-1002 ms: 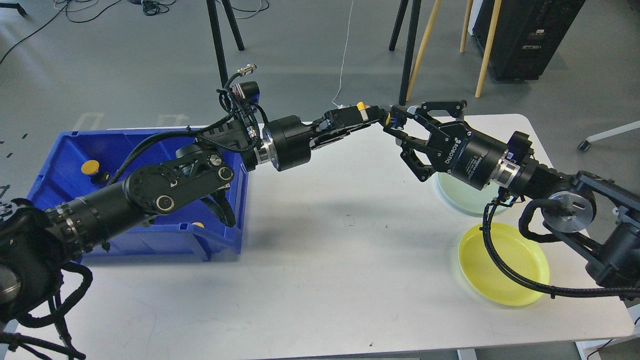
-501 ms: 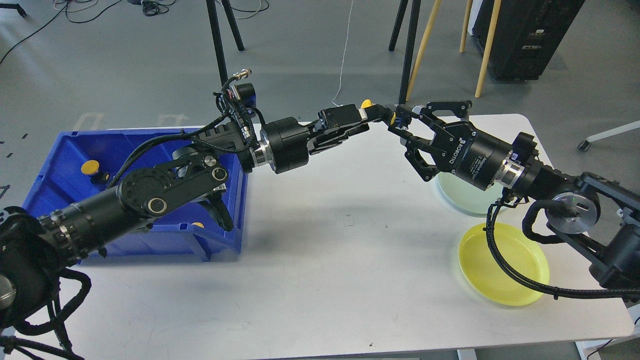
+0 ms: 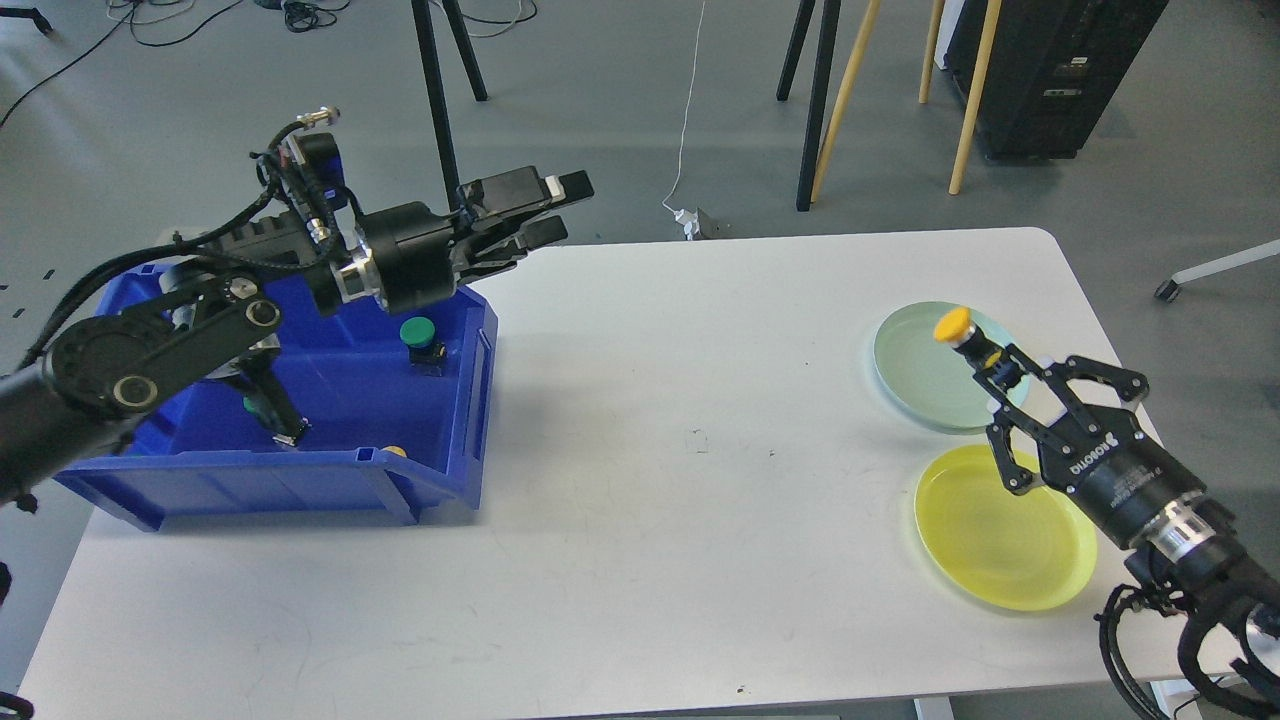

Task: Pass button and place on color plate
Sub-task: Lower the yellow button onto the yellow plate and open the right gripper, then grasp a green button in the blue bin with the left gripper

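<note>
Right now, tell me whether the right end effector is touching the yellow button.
Touching. The head view shows the right end effector with its fingers closed around the black base of the yellow button, holding it above the pale green plate.

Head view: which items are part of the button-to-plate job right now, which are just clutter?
In the job:
- yellow-capped push button, held by the right gripper
- round yellow plate
- round pale green plate
- left gripper, empty, above the blue plastic bin

Lying about:
- green-capped button in the bin
- black tripod legs
- wooden legs
</note>
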